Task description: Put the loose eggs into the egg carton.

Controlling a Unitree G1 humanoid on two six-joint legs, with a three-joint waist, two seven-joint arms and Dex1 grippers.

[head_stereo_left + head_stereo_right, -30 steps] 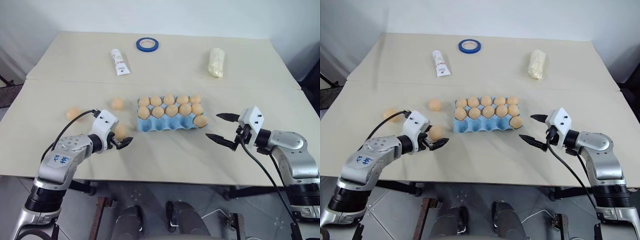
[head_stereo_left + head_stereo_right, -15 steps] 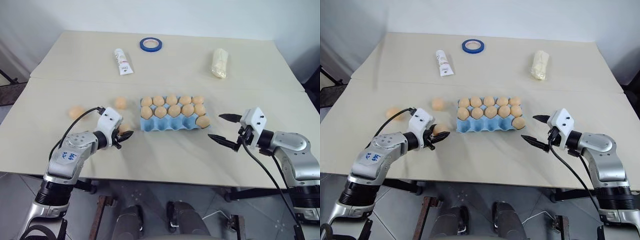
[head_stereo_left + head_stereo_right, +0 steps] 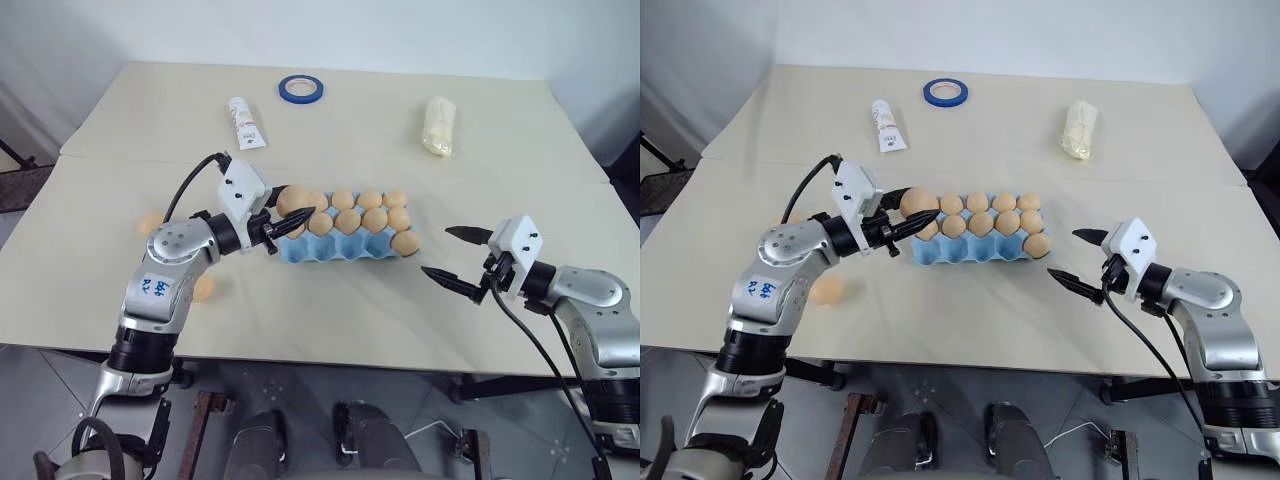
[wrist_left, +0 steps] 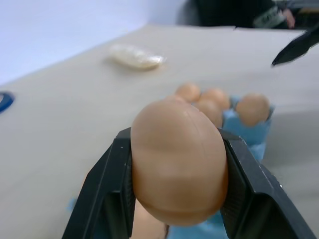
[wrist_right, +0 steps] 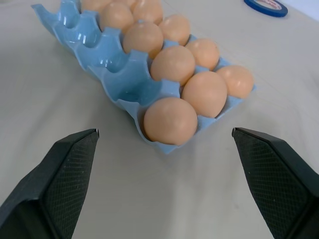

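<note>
the left gripper [image 3: 285, 225] was found clamped on one egg [image 4: 178, 167], the two black fingers [image 4: 107, 191] pressed against its sides, and the egg was held clear of the table [image 3: 330, 330] over the left end of the egg carton [image 3: 335, 250]. the carton was seen as a light blue moulded tray lying near the middle of the table, with eleven eggs counted in it: five in the far row, five in the middle row and one at the right end of the near row [image 5: 170, 121]. the remaining cups of the near row [image 5: 112, 62] were seen bare. two loose eggs were noted on the table to the left of the carton: one [image 3: 825, 291] near the table's front edge beside the left forearm, and another [image 3: 150, 222] further left, partly hidden behind the left arm. the right gripper [image 3: 458, 256] was held above the table to the right of the carton, apart from it, its jaws spread wide with nothing between them; the right wrist view was directed at the carton's right end. at the far side of the table a blue tape roll [image 3: 300, 88], a white tube [image 3: 242, 123] and a pale yellowish wrapped bundle [image 3: 438, 125] were recorded, all well apart from the carton.
</note>
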